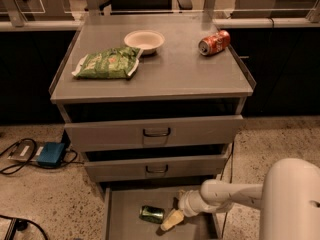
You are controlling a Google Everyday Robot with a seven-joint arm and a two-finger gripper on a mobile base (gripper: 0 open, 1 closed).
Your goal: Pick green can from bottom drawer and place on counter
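The green can (151, 214) lies on its side on the floor of the open bottom drawer (125, 219), left of middle. My gripper (172, 213) is down inside that drawer, just right of the can and not holding it. It is open, with a pale finger (170, 220) pointing toward the can's right end. My white arm (235, 196) reaches in from the right. The counter (170, 74) is the grey top of the cabinet above.
On the counter lie a green snack bag (107, 64), a white bowl (144, 40) and a red-orange can (214, 42) on its side. The two upper drawers (155, 132) are slightly out. A blue box (51, 154) with cables sits on the floor at left.
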